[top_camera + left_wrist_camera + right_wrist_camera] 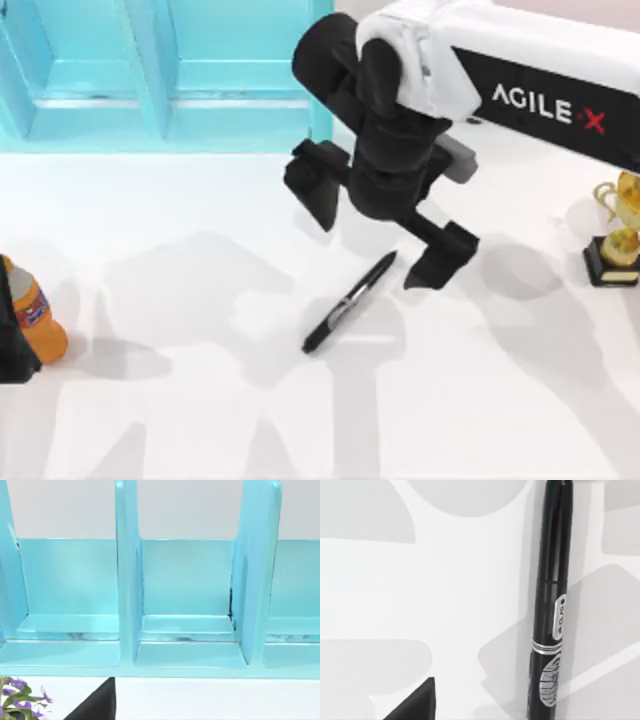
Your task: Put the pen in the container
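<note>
The pen [350, 303] is lying flat on the white tabletop [200, 400] a little below the centre of the top view, slanting from lower left to upper right. It is resting free, with nothing gripping it. The right claw [380, 222] is hanging over it just above the centre of the frame, its two dark fingers spread wide apart and holding nothing; one finger [440, 255] is sitting close beside the pen's upper end, the other [312, 185] is well off toward the upper left.

In the right wrist view the pen [551, 605] is running down the right half of the frame, showing a smooth glossy barrel, a pale label band and a thin silver ring lower down.

It is looking like a light, stiff, slim thing that will not bend or crush, but its round, shiny body is likely to roll or slip if pinched off-centre. The best hold is probably across the middle of the barrel, near the label, with the fingers straddling it square to its length so it is staying balanced.

The container [160, 90] is standing along the upper left of the top view, its dividers [127, 580] upright and its compartments open. The left claw is pointing toward it; whether it is spread or clenched I cannot tell.
</note>
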Motion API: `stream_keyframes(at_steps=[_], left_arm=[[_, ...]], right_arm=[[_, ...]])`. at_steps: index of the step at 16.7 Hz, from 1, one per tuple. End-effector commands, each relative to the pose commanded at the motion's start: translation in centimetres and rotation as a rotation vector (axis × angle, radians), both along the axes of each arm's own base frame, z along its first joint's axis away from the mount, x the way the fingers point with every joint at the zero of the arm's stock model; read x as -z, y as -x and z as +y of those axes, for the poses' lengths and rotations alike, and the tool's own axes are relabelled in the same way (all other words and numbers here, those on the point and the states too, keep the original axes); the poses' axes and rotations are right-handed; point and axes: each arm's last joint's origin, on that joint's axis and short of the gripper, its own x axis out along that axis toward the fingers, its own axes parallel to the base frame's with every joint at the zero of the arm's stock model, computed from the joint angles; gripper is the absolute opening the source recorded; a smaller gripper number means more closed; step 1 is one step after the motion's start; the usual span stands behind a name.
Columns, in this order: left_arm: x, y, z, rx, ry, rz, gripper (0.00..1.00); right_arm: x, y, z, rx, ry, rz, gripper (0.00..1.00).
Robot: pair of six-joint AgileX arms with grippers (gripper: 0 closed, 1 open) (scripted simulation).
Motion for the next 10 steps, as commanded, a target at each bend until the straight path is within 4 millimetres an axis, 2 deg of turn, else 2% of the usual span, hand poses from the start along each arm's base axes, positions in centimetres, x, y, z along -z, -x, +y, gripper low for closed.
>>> stream_keyframes(at_steps=[4,6,10], left_arm=[[0.0,0.0,0.0,0.0,0.0,0.0,1.0],[0.0,0.0,0.0,0.0,0.0,0.0,1.0],[0.0,0.0,0.0,0.0,0.0,0.0,1.0]], right_arm=[[0.7,-0.2,-0.1,0.002,0.002,0.002,1.0],[2.6,-0.4,0.2,-0.001,0.003,0.003,1.0],[7.8,-0.7,0.7,0.0,-0.006,-0.007,1.0]])
